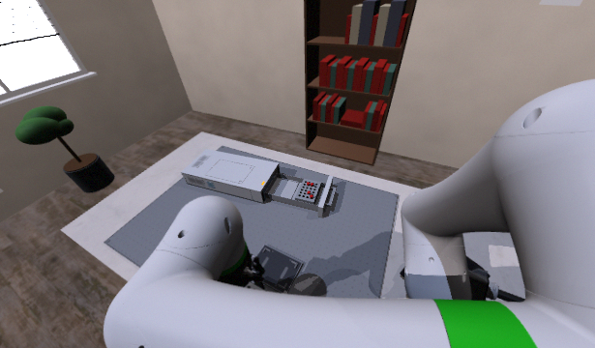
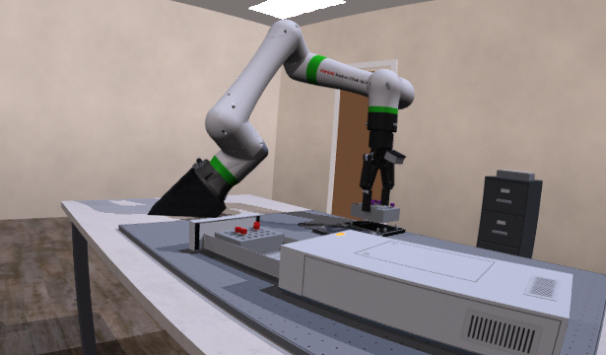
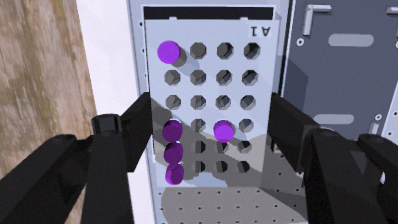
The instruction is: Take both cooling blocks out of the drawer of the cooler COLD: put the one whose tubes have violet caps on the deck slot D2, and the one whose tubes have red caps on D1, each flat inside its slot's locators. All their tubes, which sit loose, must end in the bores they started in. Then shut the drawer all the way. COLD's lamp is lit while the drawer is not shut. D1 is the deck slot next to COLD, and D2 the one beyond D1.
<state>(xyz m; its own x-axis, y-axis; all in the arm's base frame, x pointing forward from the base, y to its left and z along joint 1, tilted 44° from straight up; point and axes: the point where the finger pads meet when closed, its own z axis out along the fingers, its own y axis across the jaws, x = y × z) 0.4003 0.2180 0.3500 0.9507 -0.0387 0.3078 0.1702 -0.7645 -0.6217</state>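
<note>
Five violet-capped tubes (image 3: 169, 51) sit loose in the cooling block (image 3: 210, 90), which the pincer (image 2: 377, 205) clamps by its long sides, hanging just above the far deck slot (image 2: 376, 228) on the counter (image 2: 150, 276). The block looks rigid and compact; keeping it level matters, since tilting could spill the tubes. The red-capped block (image 2: 253, 236) lies in the open drawer (image 2: 234, 248).

In the top view the arm (image 1: 278, 309) hides the hand and its block — the wrist view crops the dark deck slot (image 3: 345, 75) at right.
</note>
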